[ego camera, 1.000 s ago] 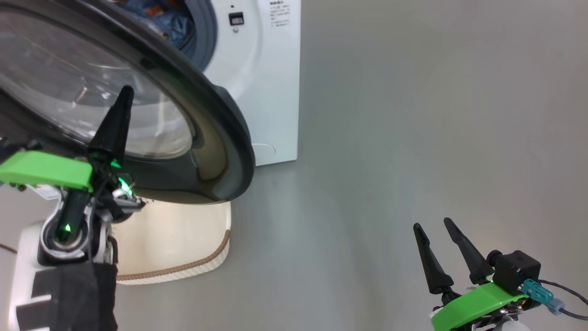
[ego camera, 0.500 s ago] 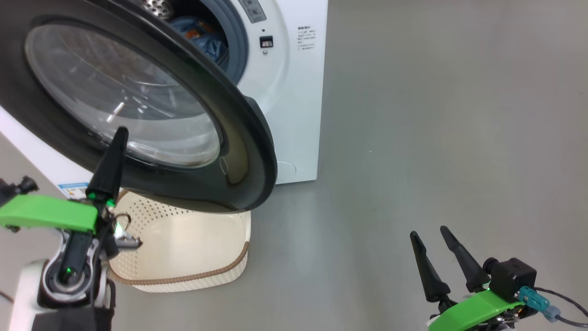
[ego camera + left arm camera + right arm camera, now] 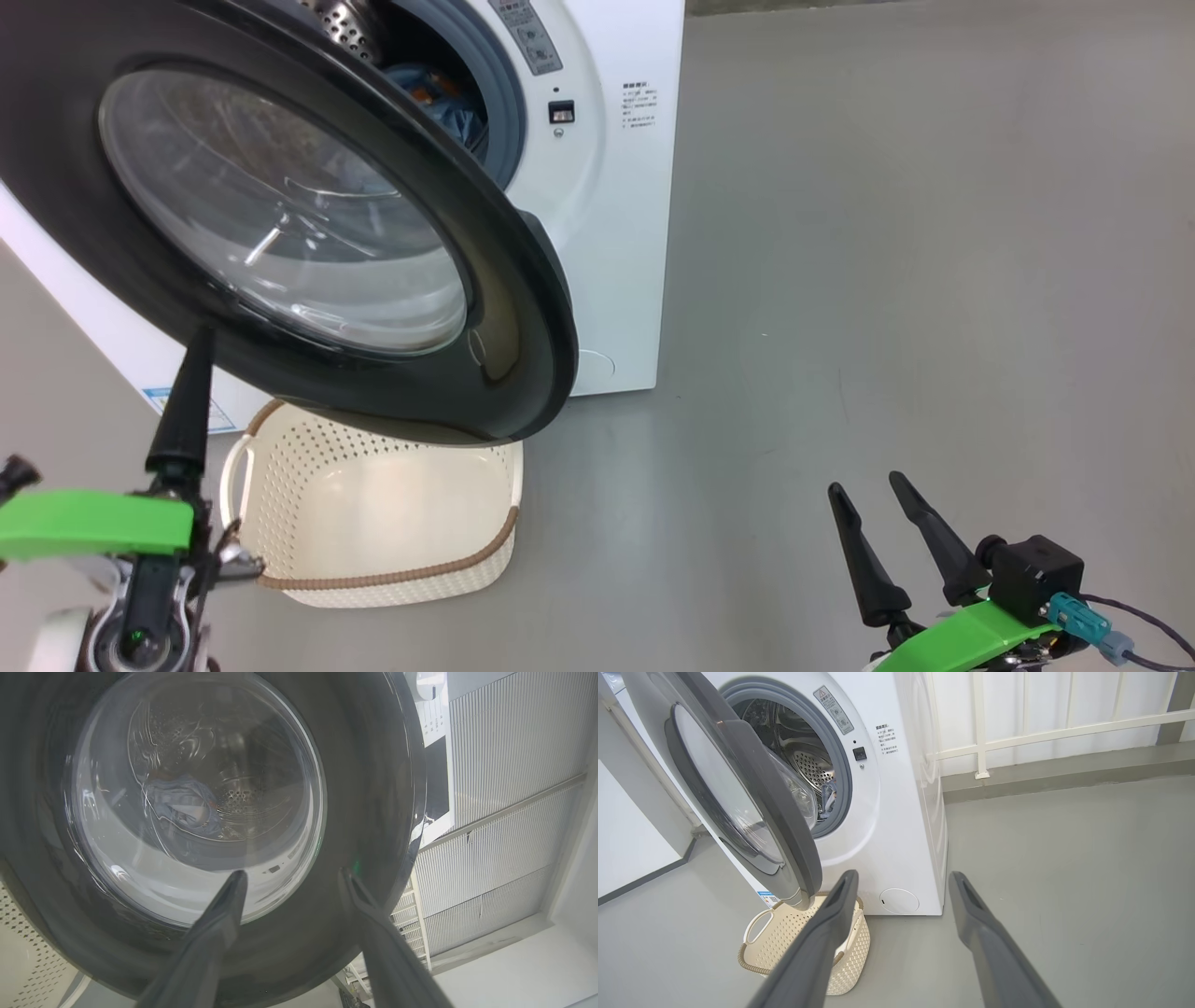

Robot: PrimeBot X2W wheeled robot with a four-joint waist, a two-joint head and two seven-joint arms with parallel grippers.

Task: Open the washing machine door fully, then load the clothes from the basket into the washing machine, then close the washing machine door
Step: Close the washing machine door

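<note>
Floor (image 3: 887,233) of smooth grey runs under everything, level and unmarked. At the far left, the left gripper (image 3: 293,872) is released, its two fingers apart with nothing between them. It points up at the lower part of the washing machine door (image 3: 523,308); whether a fingertip touches the black rim cannot be told. Just beside it the basket (image 3: 392,576) sits on the floor against the front of the washing machine (image 3: 616,233), its rear half under the door. The door is hinged on the left and stands swung out, partly open, its free edge jutting out over the basket. Behind that edge is the gap to the drum, where the clothes (image 3: 448,98) lie as a heap of blue cloth, also visible through the door glass in the left wrist view. Right of the machine's white side the floor lies wide and open. In the right wrist view it ends at a low grey kerb and a white railing (image 3: 980,742) along the back wall. At the lower right the right gripper (image 3: 865,483) hangs low over the floor, fingers spread and empty, well apart from the machine.
</note>
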